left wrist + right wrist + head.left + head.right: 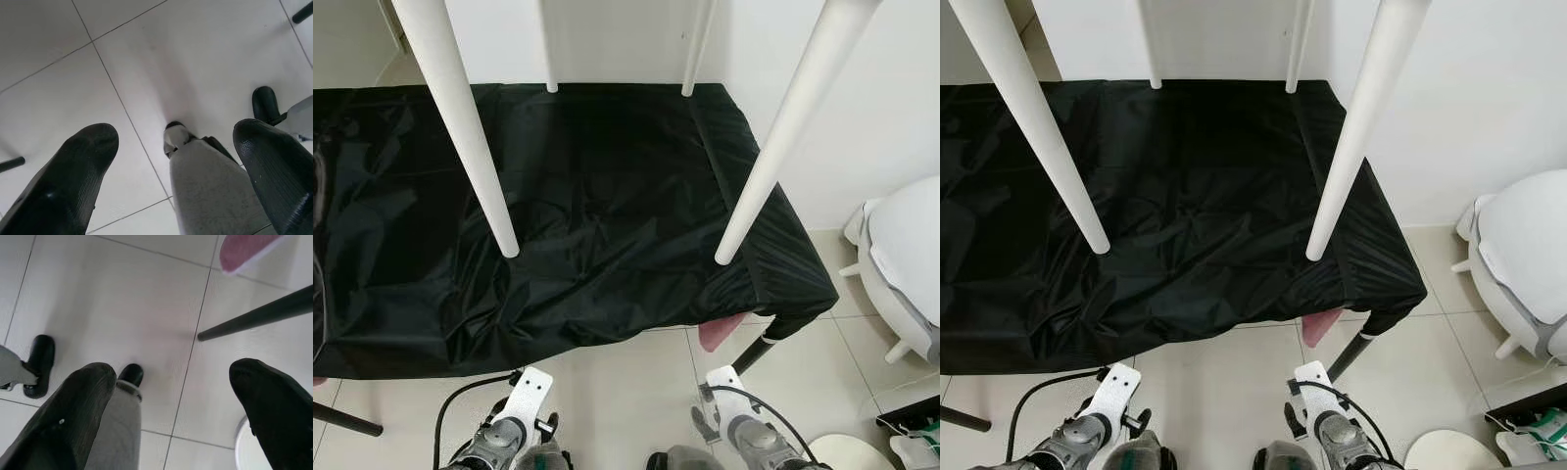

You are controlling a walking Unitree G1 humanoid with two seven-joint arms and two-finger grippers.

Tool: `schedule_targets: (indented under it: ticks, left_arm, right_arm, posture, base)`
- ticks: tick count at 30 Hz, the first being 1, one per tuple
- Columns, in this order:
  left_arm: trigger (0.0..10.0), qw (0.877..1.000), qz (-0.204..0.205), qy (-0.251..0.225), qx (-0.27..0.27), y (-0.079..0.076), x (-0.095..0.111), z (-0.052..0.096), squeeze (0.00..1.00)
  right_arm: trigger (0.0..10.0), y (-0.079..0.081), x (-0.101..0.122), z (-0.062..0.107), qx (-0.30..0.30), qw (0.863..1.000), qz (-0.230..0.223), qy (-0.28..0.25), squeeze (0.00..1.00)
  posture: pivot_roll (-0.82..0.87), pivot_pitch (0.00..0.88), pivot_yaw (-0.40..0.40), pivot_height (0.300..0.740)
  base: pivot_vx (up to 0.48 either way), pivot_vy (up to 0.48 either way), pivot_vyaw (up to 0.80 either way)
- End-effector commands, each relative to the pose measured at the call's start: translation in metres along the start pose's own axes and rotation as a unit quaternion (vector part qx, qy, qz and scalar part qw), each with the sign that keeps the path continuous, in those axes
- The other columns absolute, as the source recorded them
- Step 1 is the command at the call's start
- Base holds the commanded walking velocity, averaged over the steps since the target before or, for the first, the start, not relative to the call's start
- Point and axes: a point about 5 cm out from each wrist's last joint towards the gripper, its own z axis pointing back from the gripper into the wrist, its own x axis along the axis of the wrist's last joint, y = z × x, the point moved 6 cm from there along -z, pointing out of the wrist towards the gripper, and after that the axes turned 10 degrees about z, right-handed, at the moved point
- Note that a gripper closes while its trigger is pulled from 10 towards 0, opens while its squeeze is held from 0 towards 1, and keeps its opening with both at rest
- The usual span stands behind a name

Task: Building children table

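- A low surface covered with a black cloth [568,245] extends ahead of the robot; its near edge hangs above the white tiled floor [626,392].
- Four white table legs [460,117] slant down from the top of the head views. The two near legs end above the middle of the cloth, toward its left and right sides. The two far legs [548,49] end at the far edge of the cloth, by the white wall.
- Whether the leg tips touch the cloth cannot be determined. The tabletop is out of frame.
- Left gripper [171,161]: hangs low, pointing at the floor, fingers [73,171] spread wide apart, holding nothing.
- Right gripper [171,401]: hangs low, pointing at the floor, fingers [274,401] spread wide apart, holding nothing.
- Both grippers sit below the near edge of the cloth, well apart from the table legs.
- A black support pole [259,316] slants to the floor beneath the near right corner of the cloth, next to a pink item [244,249].
- A white rounded object [906,264] stands on the floor to the right.
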Motion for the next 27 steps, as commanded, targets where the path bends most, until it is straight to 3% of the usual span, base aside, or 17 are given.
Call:
schedule_targets:
  ticks: [1,8,10,16,27]
  left_arm:
    - [10.0,0.996,0.020,0.002,0.090,0.019,-0.006,0.002,0.00]
    - [10.0,0.997,0.042,0.015,0.060,0.008,-0.012,0.001,0.00]
    - [10.0,0.998,0.019,0.020,0.061,0.007,-0.014,0.002,0.00]
    - [10.0,0.997,0.004,0.039,0.064,0.005,-0.026,0.004,0.00]
    - [10.0,0.995,0.003,0.064,0.073,0.009,-0.046,0.009,0.00]
  right_arm:
    - [10.0,0.002,-0.004,0.000,0.005,1.000,-0.005,0.012,0.00]
    - [10.0,0.007,-0.009,0.001,0.010,1.000,-0.006,0.021,0.00]
    - [10.0,0.009,-0.011,0.001,0.015,1.000,-0.008,0.023,0.00]
    - [10.0,0.009,-0.017,0.003,0.016,0.999,0.000,0.033,0.00]
    - [10.0,0.004,-0.024,0.005,0.009,0.999,-0.003,0.045,0.00]
  posture:
    - [-0.02,0.000,0.006,0.740]
    - [-0.03,0.000,0.008,0.740]
    - [-0.02,0.000,0.002,0.740]
    - [-0.01,0.000,-0.003,0.740]
    - [-0.02,0.000,0.003,0.740]
  base:
    - [0.000,0.000,0.00]
    - [0.000,0.000,0.00]
    - [0.000,0.000,0.00]
    - [0.000,0.000,0.00]
    - [0.000,0.000,0.00]
